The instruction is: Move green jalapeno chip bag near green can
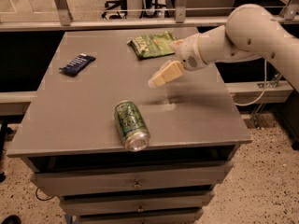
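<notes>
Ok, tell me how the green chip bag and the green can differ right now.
The green jalapeno chip bag is flat and crinkly; the green can is a cylinder lying on its side. The bag lies near the far edge of the table, the can near the front. The gripper hovers closer to the bag than the can. Both are green and rest on the table ungripped.

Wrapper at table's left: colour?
Dark blue wrapper, camera view; end effector hovers mid-table, near chip bag.
</notes>
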Available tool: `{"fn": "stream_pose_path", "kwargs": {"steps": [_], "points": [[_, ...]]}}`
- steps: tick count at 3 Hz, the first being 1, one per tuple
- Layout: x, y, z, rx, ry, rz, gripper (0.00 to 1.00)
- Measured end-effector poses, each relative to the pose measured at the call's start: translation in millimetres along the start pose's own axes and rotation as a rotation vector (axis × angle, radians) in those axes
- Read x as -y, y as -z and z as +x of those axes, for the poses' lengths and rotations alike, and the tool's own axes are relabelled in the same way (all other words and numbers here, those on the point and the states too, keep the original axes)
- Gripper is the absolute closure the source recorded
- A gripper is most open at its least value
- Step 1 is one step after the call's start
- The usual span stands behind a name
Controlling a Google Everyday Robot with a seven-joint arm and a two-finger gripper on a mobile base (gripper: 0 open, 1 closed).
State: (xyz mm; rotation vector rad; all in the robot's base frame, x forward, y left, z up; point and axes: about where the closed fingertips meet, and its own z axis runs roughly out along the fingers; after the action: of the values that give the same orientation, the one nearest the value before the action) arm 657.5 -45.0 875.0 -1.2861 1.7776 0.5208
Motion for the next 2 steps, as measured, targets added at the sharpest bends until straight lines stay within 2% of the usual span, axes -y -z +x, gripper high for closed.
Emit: {"fn": "stream_pose_path", "kwargs": {"steps": [1,2], "points": [[37,-30,-15,0.085,-0.032,0.045,0.0],[66,-61,-19,0.111,-0.096,0.113,0.0]]}}
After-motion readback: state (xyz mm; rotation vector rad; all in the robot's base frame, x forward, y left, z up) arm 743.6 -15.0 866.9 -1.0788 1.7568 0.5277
